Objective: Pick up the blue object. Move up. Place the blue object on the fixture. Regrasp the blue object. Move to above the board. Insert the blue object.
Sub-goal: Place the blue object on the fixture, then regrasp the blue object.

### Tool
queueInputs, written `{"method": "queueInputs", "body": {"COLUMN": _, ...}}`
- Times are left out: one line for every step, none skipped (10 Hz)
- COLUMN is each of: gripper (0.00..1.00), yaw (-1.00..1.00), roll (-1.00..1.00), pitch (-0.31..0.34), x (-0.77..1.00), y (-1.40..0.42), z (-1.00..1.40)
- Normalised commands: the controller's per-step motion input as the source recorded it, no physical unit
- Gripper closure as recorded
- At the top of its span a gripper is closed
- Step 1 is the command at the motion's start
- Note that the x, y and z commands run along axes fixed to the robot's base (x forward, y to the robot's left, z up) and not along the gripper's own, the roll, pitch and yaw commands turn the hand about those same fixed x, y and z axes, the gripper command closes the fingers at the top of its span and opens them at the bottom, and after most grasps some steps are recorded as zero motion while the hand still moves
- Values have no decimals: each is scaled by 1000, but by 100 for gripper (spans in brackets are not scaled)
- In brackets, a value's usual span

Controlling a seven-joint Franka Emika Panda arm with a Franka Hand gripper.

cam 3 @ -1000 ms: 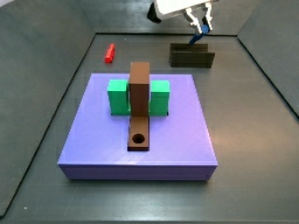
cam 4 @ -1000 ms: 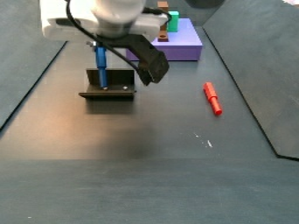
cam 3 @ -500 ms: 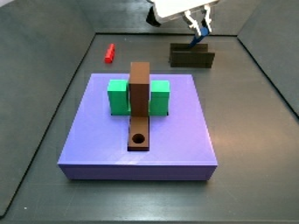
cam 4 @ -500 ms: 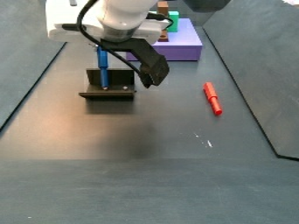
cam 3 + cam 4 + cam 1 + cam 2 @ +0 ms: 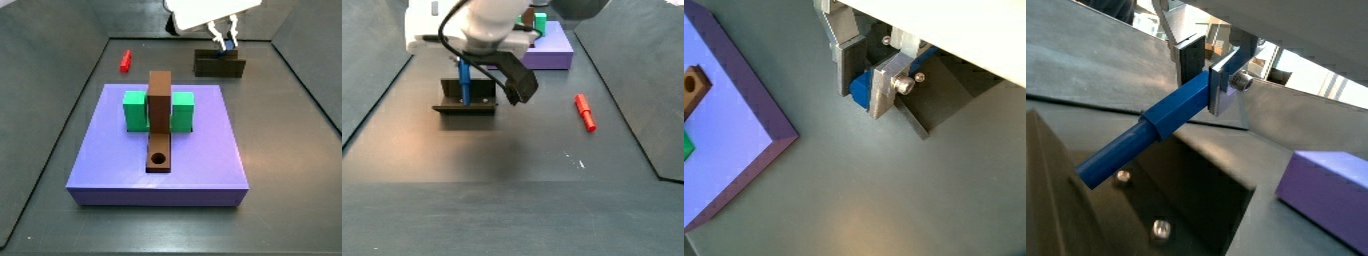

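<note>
The blue object [image 5: 1153, 130] is a long blue bar. It slants with its lower end at the dark fixture [image 5: 466, 106], as a side view shows [image 5: 464, 80]. My gripper [image 5: 1213, 85] is shut on the bar's upper end, directly above the fixture. In a wrist view the bar [image 5: 858, 86] sits between the silver fingers [image 5: 885, 88]. In a side view the gripper [image 5: 223, 37] hangs over the fixture [image 5: 221, 66] at the back right, and the bar is mostly hidden behind the fingers.
The purple board [image 5: 201, 160] carries a brown bar with a hole [image 5: 159, 120] and two green blocks [image 5: 135, 110]; the board also shows in a side view [image 5: 553, 55]. A red piece [image 5: 124, 60] lies on the floor, apart from the fixture [image 5: 584, 110]. Grey walls ring the floor.
The hand has turned and shifted slightly above the fixture, and the blue bar has leaned with it. The fingers stay closed on the bar.
</note>
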Motion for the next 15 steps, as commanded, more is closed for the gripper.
{"method": "queueInputs", "body": {"gripper": 100, "yaw": 0, "roll": 0, "pitch": -137, "x": -17, "y": 0, "z": -234}}
{"method": "queueInputs", "body": {"gripper": 100, "yaw": 0, "roll": 0, "pitch": -163, "x": -40, "y": 0, "z": -240}}
{"method": "queueInputs", "body": {"gripper": 100, "yaw": 0, "roll": 0, "pitch": -89, "x": -9, "y": 0, "z": -163}}
{"method": "queueInputs", "body": {"gripper": 100, "yaw": 0, "roll": 0, "pitch": 0, "x": 0, "y": 0, "z": 0}}
{"method": "queueInputs", "body": {"gripper": 0, "yaw": 0, "roll": 0, "pitch": 0, "x": 0, "y": 0, "z": 0}}
{"method": "queueInputs", "body": {"gripper": 0, "yaw": 0, "roll": 117, "pitch": 0, "x": -77, "y": -26, "z": 0}}
{"method": "queueInputs", "body": {"gripper": 0, "yaw": 3, "roll": 706, "pitch": -23, "x": -174, "y": -231, "z": 671}}
{"method": "queueInputs", "body": {"gripper": 0, "yaw": 86, "roll": 706, "pitch": 0, "x": -43, "y": -257, "z": 983}}
{"method": "queueInputs", "body": {"gripper": 0, "yaw": 111, "roll": 677, "pitch": 0, "x": 171, "y": -246, "z": 1000}}
{"method": "queueInputs", "body": {"gripper": 0, "yaw": 169, "roll": 729, "pitch": 83, "x": 411, "y": -231, "z": 994}}
{"method": "queueInputs", "body": {"gripper": 0, "yaw": 240, "roll": 754, "pitch": 180, "x": 631, "y": -160, "z": 957}}
{"method": "queueInputs", "body": {"gripper": 0, "yaw": 251, "roll": 631, "pitch": 300, "x": 740, "y": 0, "z": 926}}
{"method": "queueInputs", "body": {"gripper": 0, "yaw": 274, "roll": 640, "pitch": 366, "x": 729, "y": 0, "z": 849}}
{"method": "queueInputs", "body": {"gripper": 0, "yaw": 271, "roll": 800, "pitch": 477, "x": 637, "y": 69, "z": 606}}
{"method": "queueInputs", "body": {"gripper": 0, "yaw": 257, "roll": 911, "pitch": 580, "x": 534, "y": 100, "z": 423}}
